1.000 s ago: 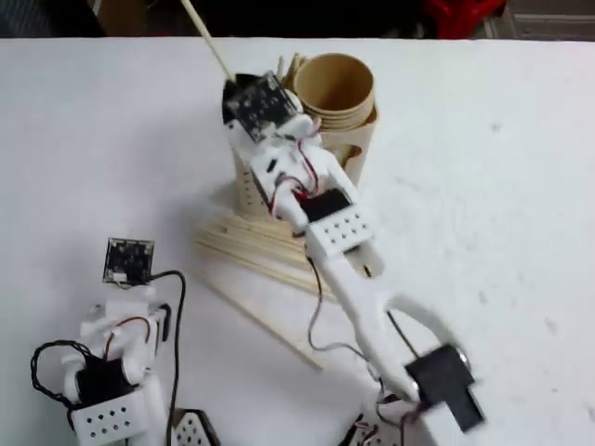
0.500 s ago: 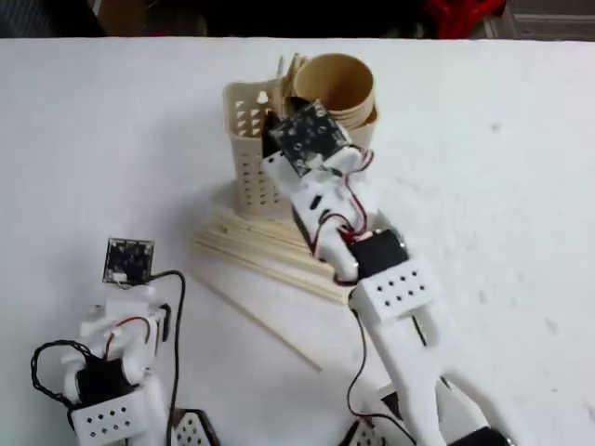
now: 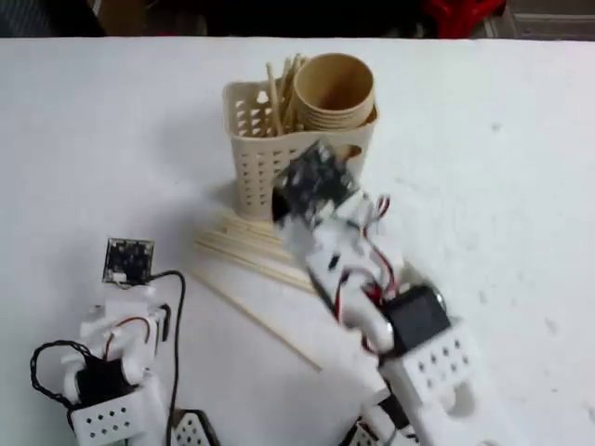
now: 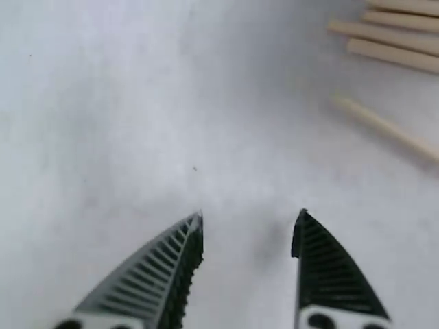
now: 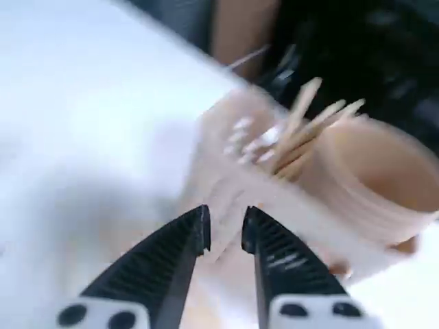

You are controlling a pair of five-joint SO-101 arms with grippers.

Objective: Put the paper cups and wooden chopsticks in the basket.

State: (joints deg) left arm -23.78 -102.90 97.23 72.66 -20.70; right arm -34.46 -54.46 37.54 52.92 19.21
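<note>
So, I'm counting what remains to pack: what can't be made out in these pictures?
- Loose wooden chopsticks: in the high view the right arm covers one end of the pile, so no count. In the left wrist view the edge cuts them off.
- Stacked brown paper cups: rims too fine to count in the high view, blurred in the right wrist view.
- Cream perforated plastic basket: its walls hide the bottom.

high: above table (image 3: 502, 139) | left wrist: close to table | right wrist: facing basket (image 5: 214, 152)
</note>
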